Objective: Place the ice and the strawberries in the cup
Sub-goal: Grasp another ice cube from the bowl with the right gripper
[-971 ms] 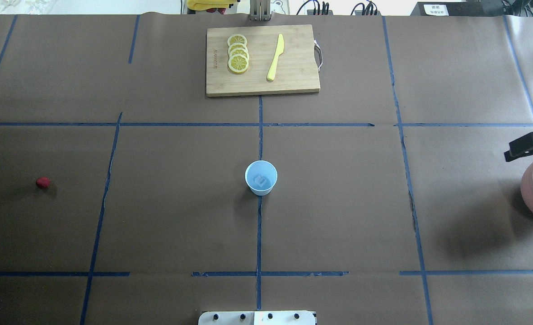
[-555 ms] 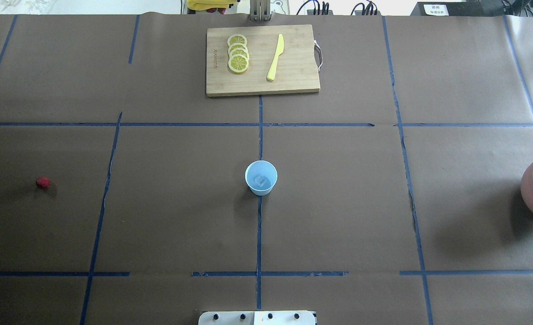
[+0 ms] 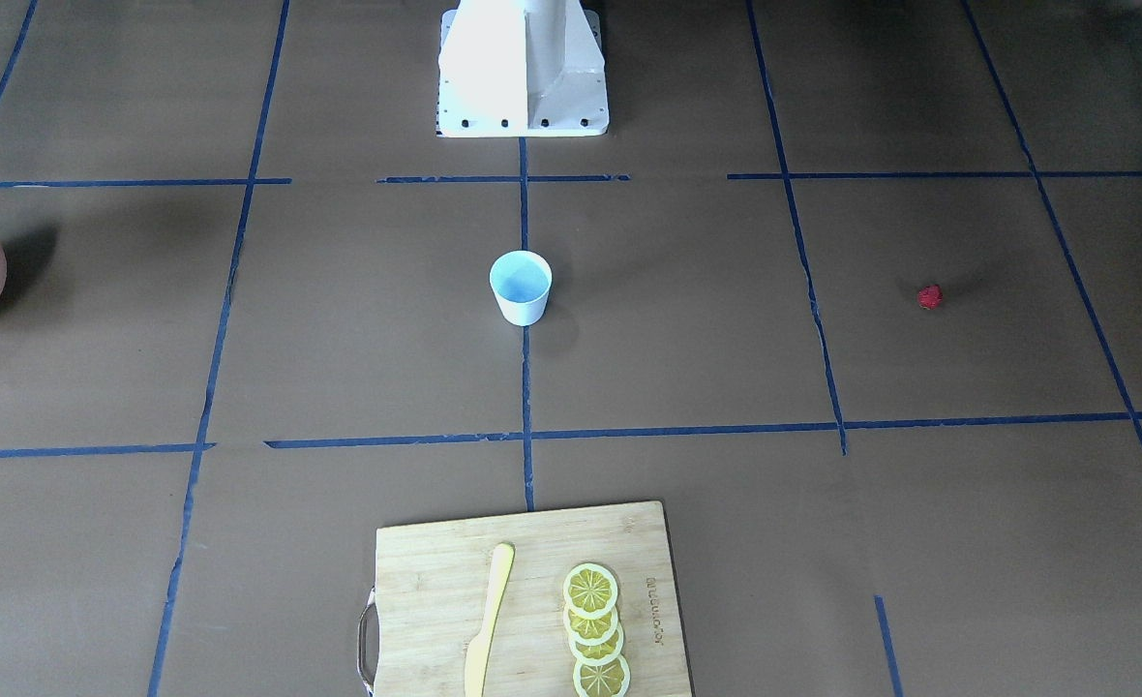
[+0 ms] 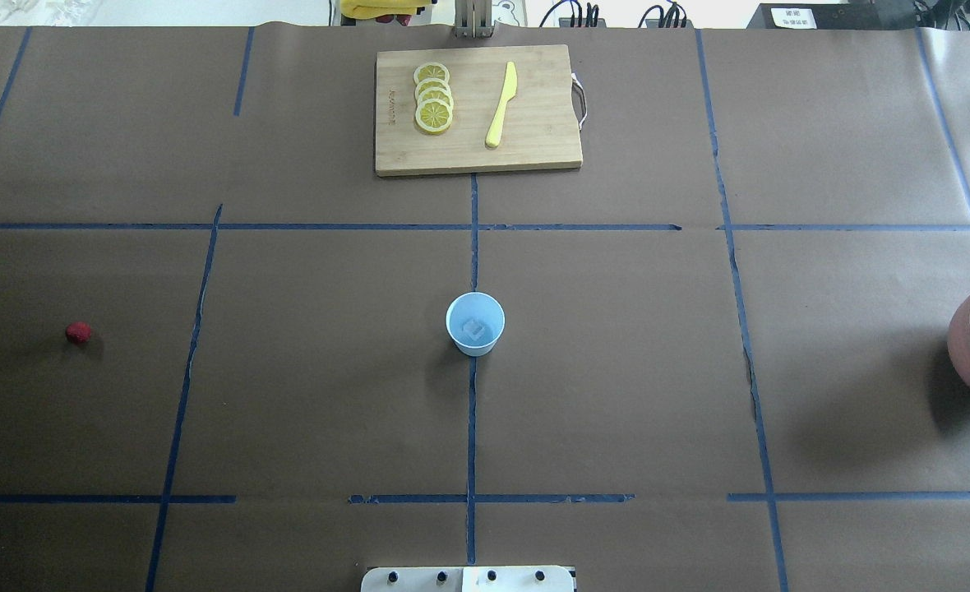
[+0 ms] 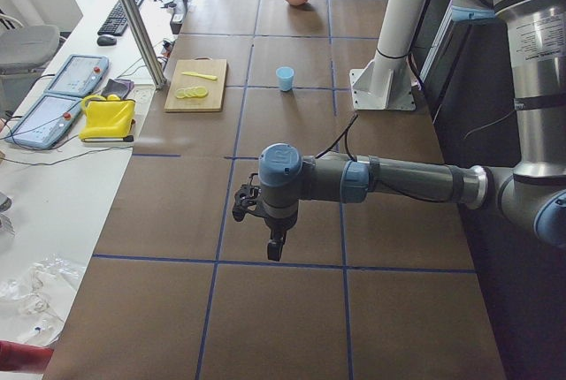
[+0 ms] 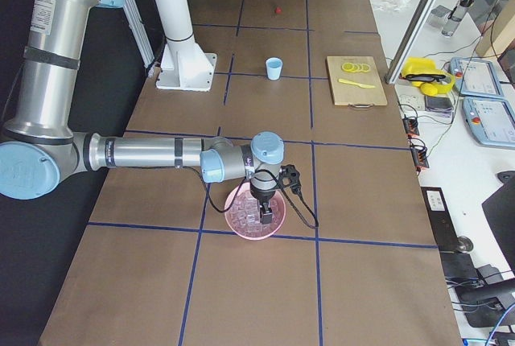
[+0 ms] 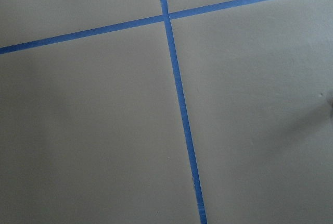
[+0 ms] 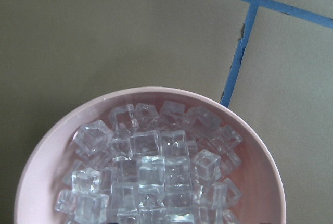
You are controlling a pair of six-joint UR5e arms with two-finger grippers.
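Observation:
The white cup with a light blue inside stands at the table's middle, and one ice cube lies in it. More ice fills the pinkish-brown bowl at the table's right end. In the exterior right view my right gripper hangs over that bowl, fingers pointing down; whether it is open or shut, I cannot tell. The red strawberry lies alone on the left. My left gripper hovers over bare table beyond the left end; its state I cannot tell. Neither wrist view shows fingers.
A wooden cutting board at the far middle carries several lemon slices and a yellow knife. The robot's white base stands at the near edge. Blue tape lines cross the brown table cover.
One second ago my right gripper showed at the overhead view's right edge above the bowl. It has since moved out of that view to the right. Cup, strawberry and bowl have not moved.

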